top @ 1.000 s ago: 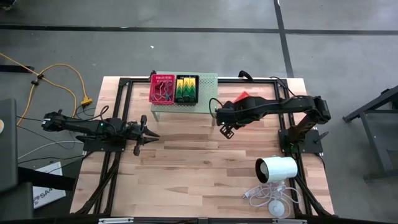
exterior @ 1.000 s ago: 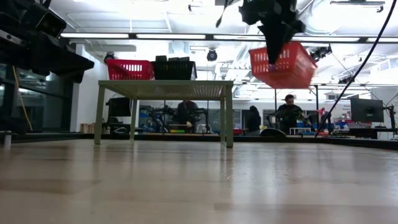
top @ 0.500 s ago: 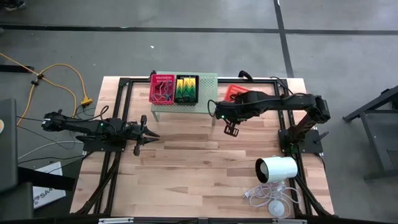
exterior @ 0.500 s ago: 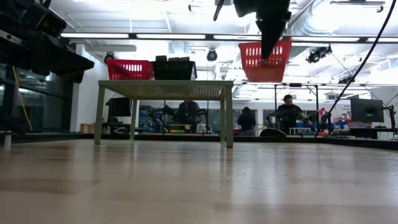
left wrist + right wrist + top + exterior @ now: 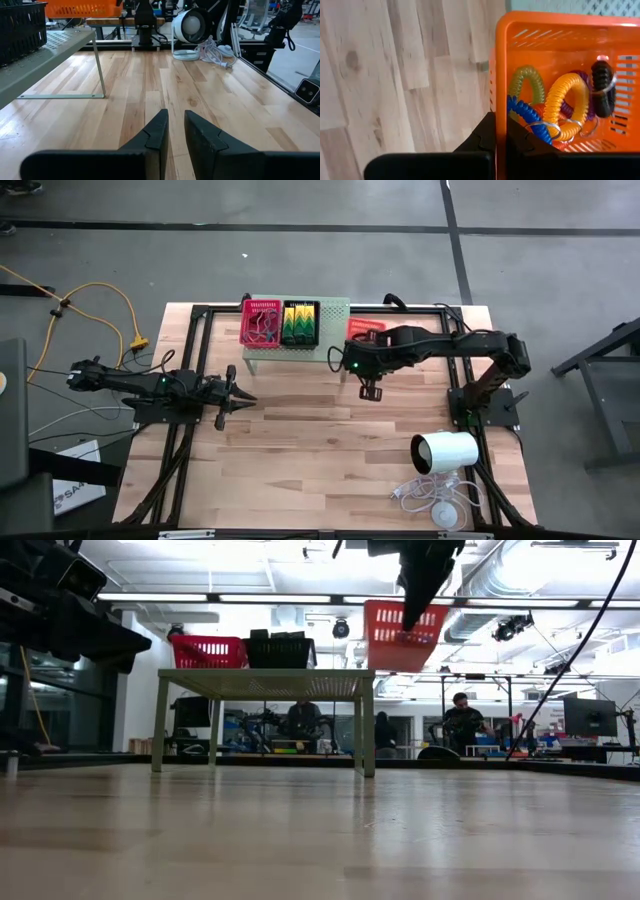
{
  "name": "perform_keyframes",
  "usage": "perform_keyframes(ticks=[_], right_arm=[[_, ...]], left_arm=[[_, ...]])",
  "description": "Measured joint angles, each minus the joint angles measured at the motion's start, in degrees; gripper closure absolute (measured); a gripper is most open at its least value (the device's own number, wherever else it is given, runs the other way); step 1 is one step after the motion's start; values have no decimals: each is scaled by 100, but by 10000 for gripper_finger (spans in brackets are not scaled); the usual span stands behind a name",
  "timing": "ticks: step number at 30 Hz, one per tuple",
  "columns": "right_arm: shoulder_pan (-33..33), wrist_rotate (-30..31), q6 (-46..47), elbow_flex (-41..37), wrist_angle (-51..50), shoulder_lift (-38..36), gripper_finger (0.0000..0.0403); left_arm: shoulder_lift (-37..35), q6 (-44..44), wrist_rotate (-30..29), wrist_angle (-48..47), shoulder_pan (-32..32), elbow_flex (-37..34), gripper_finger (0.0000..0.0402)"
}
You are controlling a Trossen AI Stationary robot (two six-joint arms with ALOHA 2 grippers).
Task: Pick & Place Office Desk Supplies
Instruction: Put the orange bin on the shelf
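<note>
The right claw (image 5: 496, 131) was clenched on one wall of the orange plastic mesh tray (image 5: 560, 75), holding it in the air just beside the pale green perforated metal stand (image 5: 333, 308). The tray looked light and fairly stiff, though the thin rim might flex; the coiled rings (image 5: 555, 107) inside could shift, so it needed keeping level. Farther off, the left claw (image 5: 240, 396) waited over the wooden bench (image 5: 320, 450), fingers slightly parted, holding nothing.

We see two dark, jointed arms; matte black wedge fingers (image 5: 159, 135), and what may be a green light near the right arm's wrist.
</note>
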Motion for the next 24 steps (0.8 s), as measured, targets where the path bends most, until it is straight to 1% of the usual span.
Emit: perform_keyframes(ticks=[7, 14, 24], right_arm=[[-421, -434, -676, 0, 476, 0, 401], [-734, -465, -1264, 0, 842, 0, 401], [-939, -554, -1434, 0, 848, 0, 401]], left_arm=[[0, 0, -1, 0, 2, 0, 345], [0, 0, 1, 0, 2, 0, 345], [0, 0, 1, 0, 0, 0, 345]])
